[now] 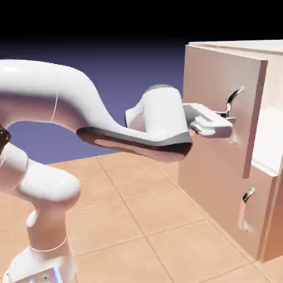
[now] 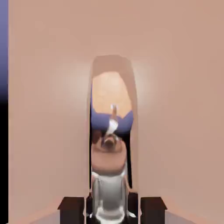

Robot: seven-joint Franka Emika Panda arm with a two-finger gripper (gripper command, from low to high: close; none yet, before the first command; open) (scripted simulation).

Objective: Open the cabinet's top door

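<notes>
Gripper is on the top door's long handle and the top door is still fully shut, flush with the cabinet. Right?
Not quite. The gripper is at the long handle, with the bar between its fingertips in the hand view, but the top door is not shut. The exterior view shows it swung out from the cabinet, its edge standing clear and pale interior visible behind it.

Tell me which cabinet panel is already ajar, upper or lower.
The top door: its right edge stands off the cabinet, showing pale interior, with the gripper at its long handle. The lower panel looks closed.

Tan tiled floor point(image 1: 138, 215) carries the cabinet point(image 1: 221, 182) and, apparently, the arm's base point(image 1: 41, 265).
</notes>
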